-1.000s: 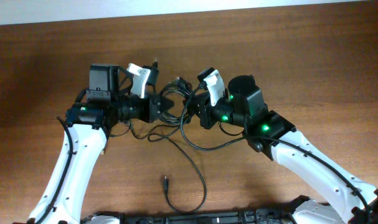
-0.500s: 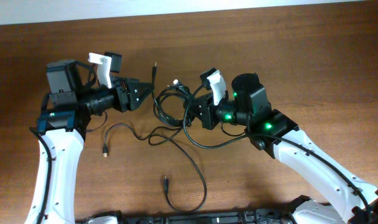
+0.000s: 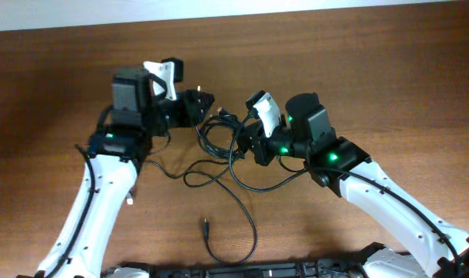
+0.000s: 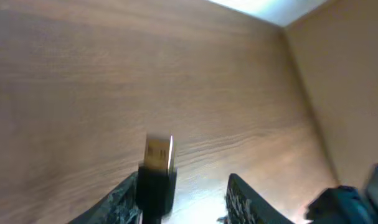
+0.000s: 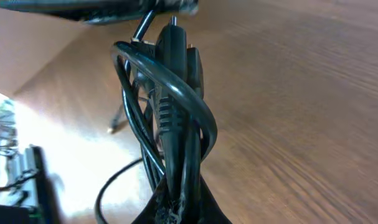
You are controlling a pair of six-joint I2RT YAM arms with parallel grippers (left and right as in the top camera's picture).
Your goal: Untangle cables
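Note:
The cables are thin black cords. A tangled bundle (image 3: 219, 127) sits mid-table between my grippers. My right gripper (image 3: 246, 140) is shut on that bundle, and in the right wrist view several looped cords and a ribbed plug (image 5: 170, 106) rise from its closed jaws (image 5: 182, 202). My left gripper (image 3: 206, 101) is just left of the bundle's top. In the left wrist view its fingers (image 4: 185, 186) are apart, with a black plug with a gold metal tip (image 4: 157, 165) between them, against the left finger. A loose cord (image 3: 246, 212) trails toward the front and ends in a plug (image 3: 205, 226).
Another thin cord runs from the bundle leftward under my left arm, and its plug end (image 3: 130, 199) shows beside the arm. The brown wooden table (image 3: 389, 85) extends around. A pale wall edge runs along the back.
My left arm swung out to the left, then came back right, and its gripper is now close to the bundle's top. My right gripper stayed shut on the bundle, which shifted slightly.

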